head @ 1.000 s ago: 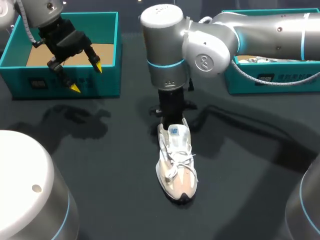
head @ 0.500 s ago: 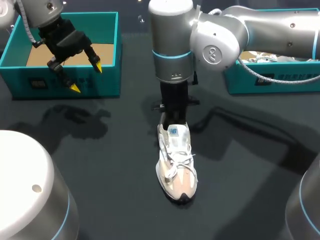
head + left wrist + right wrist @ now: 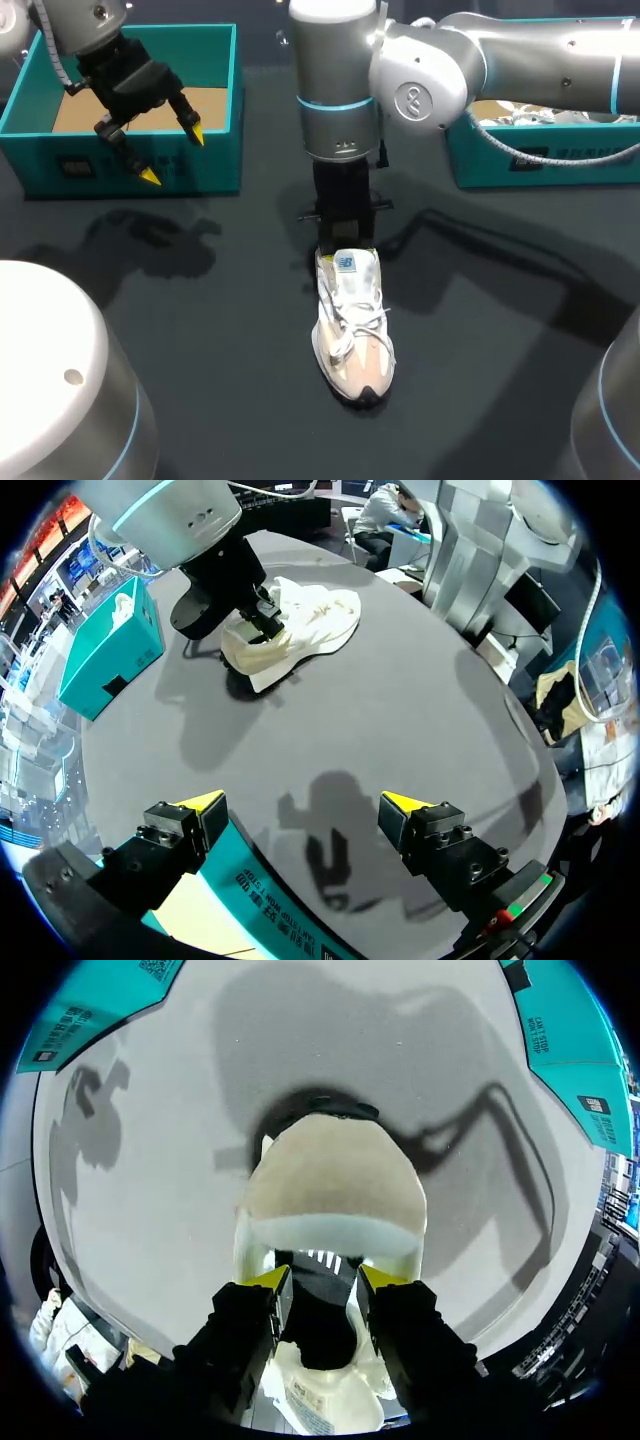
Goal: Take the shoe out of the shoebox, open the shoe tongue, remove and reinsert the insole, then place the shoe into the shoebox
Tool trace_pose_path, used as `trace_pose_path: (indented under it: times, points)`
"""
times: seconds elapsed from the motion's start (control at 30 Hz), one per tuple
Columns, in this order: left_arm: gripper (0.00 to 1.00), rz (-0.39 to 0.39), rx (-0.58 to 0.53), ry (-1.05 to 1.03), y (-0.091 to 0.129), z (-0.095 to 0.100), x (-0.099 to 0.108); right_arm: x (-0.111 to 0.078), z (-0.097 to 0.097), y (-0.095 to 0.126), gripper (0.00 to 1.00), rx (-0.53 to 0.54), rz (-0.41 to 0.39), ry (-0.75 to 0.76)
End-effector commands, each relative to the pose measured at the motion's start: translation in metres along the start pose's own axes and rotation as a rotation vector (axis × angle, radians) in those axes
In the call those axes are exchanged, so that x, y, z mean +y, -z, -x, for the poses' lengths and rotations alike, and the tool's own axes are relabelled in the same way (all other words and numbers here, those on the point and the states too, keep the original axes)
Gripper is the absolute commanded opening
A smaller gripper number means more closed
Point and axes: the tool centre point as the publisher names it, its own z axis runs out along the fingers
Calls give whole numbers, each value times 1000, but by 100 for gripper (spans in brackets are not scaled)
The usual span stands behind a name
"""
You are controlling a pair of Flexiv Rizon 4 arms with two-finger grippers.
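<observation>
The white and beige shoe (image 3: 352, 325) lies on the dark table, toe toward the near edge. My right gripper (image 3: 345, 250) points straight down at its heel end. In the right wrist view the right gripper (image 3: 326, 1278) is open, its yellow tips on either side of the dark shoe mouth, with the beige heel (image 3: 332, 1190) ahead. Nothing is clamped between the fingers. My left gripper (image 3: 172, 152) hangs open and empty over the front wall of the left teal shoebox (image 3: 215, 165). From the left wrist view, the left gripper (image 3: 302, 802) faces the shoe (image 3: 305, 620) across the table.
A second teal box (image 3: 545, 160) holding white material stands at the back right, under my right arm. The left shoebox shows a bare cardboard floor (image 3: 215, 105). The same box's rim (image 3: 265, 910) lies just beneath the left fingers.
The right gripper's fingers have parted from shut to open at the shoe's heel, and its wrist shifted slightly sideways. Neither the shoe nor the left arm has moved.
</observation>
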Motion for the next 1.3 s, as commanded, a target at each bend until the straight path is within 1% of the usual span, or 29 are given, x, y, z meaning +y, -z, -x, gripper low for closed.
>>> trace_pose_path:
  times: [0.03, 0.07, 0.2, 0.23, 0.27, 0.6, 0.8, 1.0, 1.3]
  points:
    - [100, 2, 1, 0, 0, 0, 0, -5, -6, 1, 48, -11, 2, -6]
    - [100, 2, 1, 0, 0, 0, 0, -6, -7, 1, 50, -10, 2, -9]
    - [100, 2, 1, 0, 0, 0, 0, -9, -7, 0, 91, -4, -1, -17]
    - [100, 2, 1, 0, 0, 0, 0, -9, -7, 0, 98, -2, -3, -18]
    - [100, 2, 1, 0, 0, 0, 0, -9, -7, -1, 100, -1, -4, -19]
    - [100, 2, 1, 0, 0, 0, 0, -14, -3, -1, 100, 9, 3, -33]
    - [100, 2, 1, 0, 0, 0, 0, -23, 0, 4, 100, -3, 56, -59]
    - [100, 2, 1, 0, 0, 0, 0, -30, 2, 10, 100, -15, 65, -69]
    - [100, 2, 1, 0, 0, 0, 0, -34, 3, 14, 100, -27, 92, -74]
